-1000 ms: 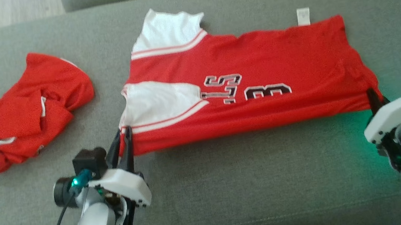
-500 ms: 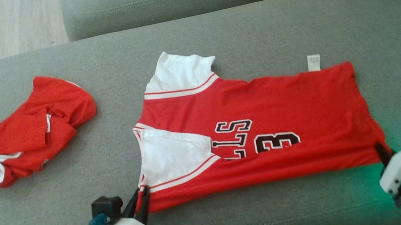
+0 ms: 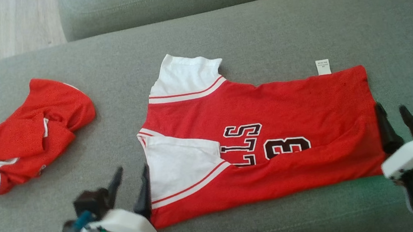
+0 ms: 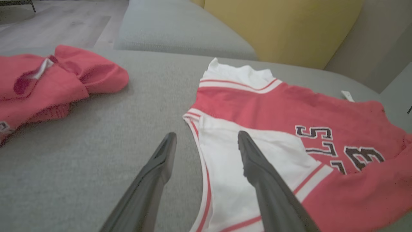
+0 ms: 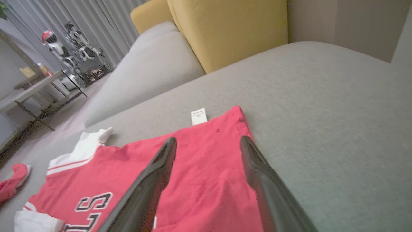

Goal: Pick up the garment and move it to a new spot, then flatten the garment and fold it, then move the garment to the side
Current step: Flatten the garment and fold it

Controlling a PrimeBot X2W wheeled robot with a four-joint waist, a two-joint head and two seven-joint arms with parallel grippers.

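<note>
Cloth like this red shirt (image 3: 269, 124) is soft, light and floppy, so with it lying in the middle of the grey couch (image 3: 258, 28), the wide-open, empty left gripper (image 3: 132, 168) and right gripper (image 3: 390, 106) should lift clear of its near corners.

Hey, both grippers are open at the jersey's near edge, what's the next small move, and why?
Likely lift both grippers straight up, clear of the jersey. The left gripper and right gripper stand open at its near corners, holding nothing, and its near edge lies folded over the lettering on the sofa; rising without dragging should keep that fold.
</note>
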